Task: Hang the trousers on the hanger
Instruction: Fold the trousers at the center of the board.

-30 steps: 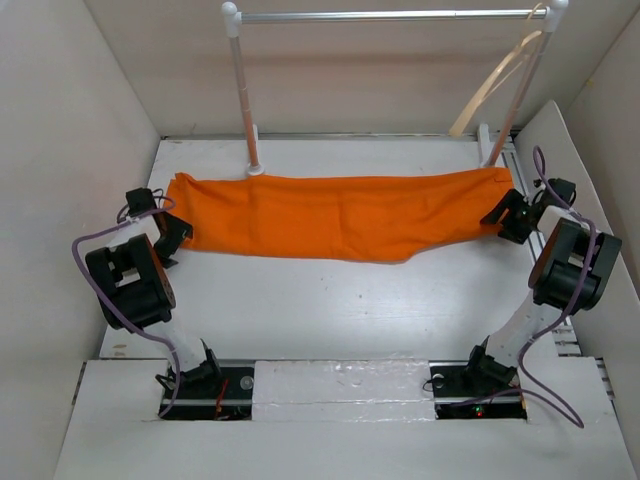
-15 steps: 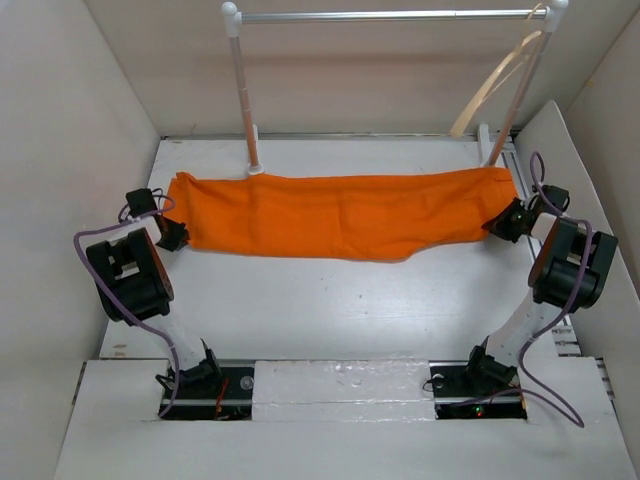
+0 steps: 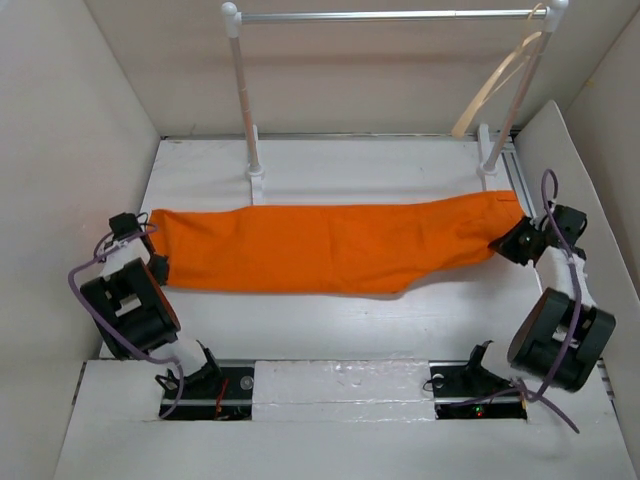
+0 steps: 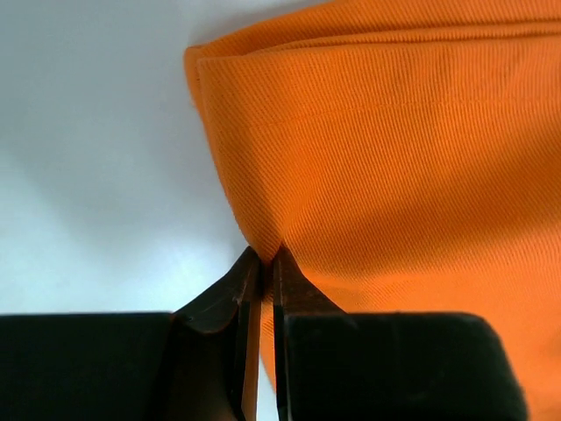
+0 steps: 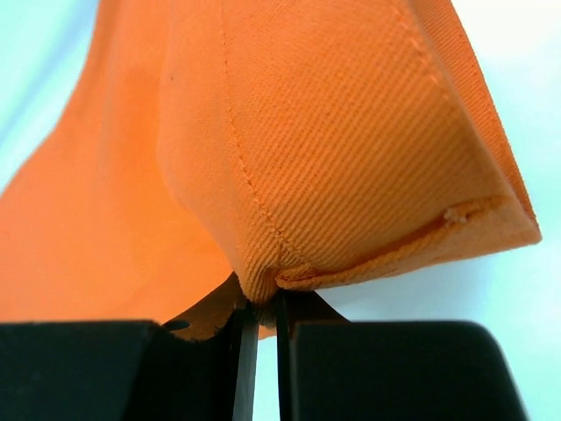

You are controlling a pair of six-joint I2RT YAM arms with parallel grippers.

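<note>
The orange trousers (image 3: 330,245) lie stretched flat across the white table as one long folded strip. My left gripper (image 3: 157,262) is shut on their left end, and the left wrist view shows a pinch of orange cloth (image 4: 351,149) between its black fingers (image 4: 302,294). At the other end my right gripper (image 3: 512,240) is shut on a seamed corner of the cloth (image 5: 351,149). The pale beige hanger (image 3: 497,82) hangs from the right end of the silver bar, just left of the right post.
A rack with white posts (image 3: 243,100) and a silver bar (image 3: 390,16) stands at the back of the table. White walls (image 3: 70,150) close in on both sides. A raised white ledge (image 3: 340,385) runs between the arm bases.
Both grippers have shut on the ends of the trousers. The cloth has been drawn toward the near edge and to the left, away from the rack's feet, and both arms have pulled back.
</note>
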